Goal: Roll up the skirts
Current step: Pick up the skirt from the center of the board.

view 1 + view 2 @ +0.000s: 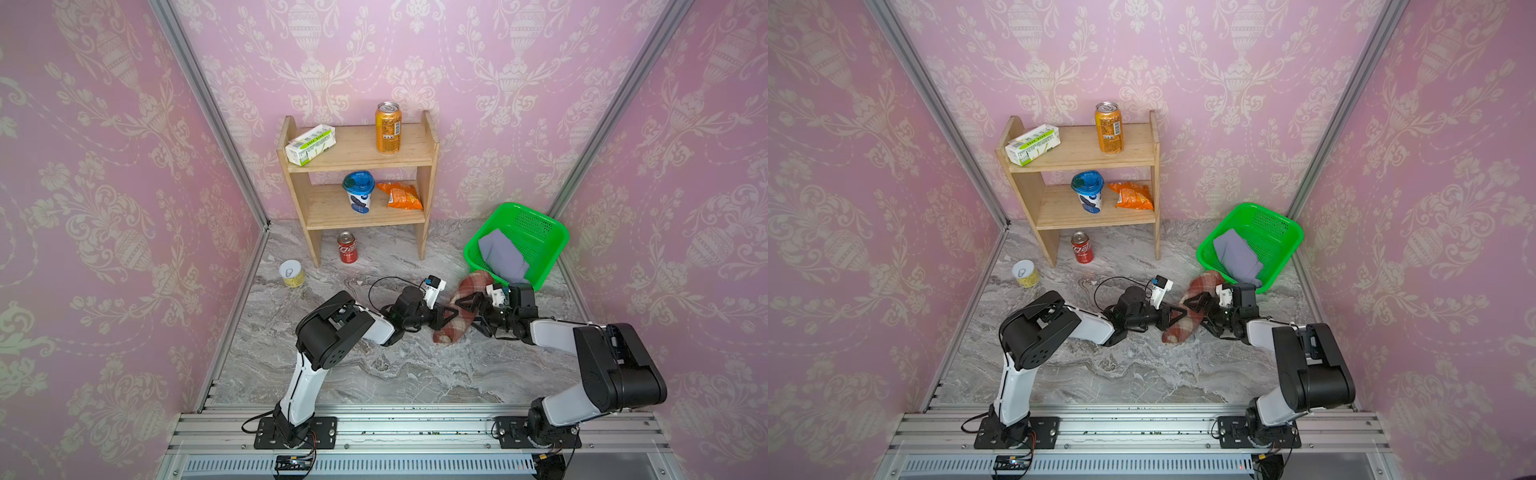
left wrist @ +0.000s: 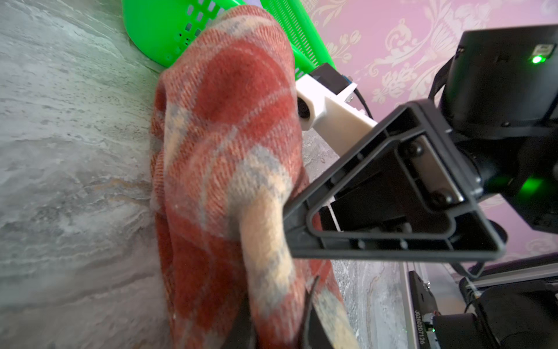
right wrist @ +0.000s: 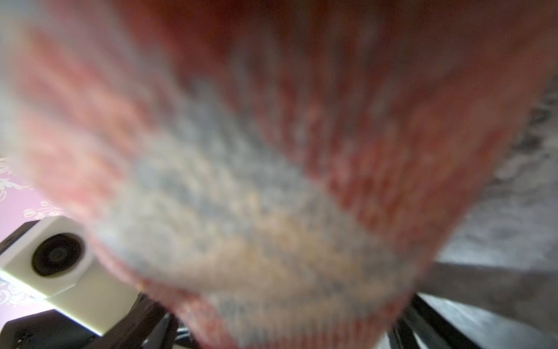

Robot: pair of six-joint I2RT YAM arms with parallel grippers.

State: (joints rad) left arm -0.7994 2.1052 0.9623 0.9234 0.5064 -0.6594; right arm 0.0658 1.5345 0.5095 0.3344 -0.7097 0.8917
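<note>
1. Two grippers meet mid-bench (image 1: 374,365): my left gripper (image 1: 445,316) is pinched narrow on the plaid skirt (image 1: 469,284), and my right gripper (image 1: 468,314) stands wide around it.
2. That skirt lies in a roll, its far end touching the green basket (image 1: 536,228).
3. Farthest back, the lavender skirt (image 1: 500,255) sits bundled in the basket. I judge only stowing the plaid roll remains.

The red-brown and cream plaid skirt (image 1: 449,332) lies as a thick roll between the jaws of the left gripper (image 1: 451,316) and right gripper (image 1: 471,313), the lavender-grey skirt (image 1: 500,255) bundled well beyond the right jaws.
</note>
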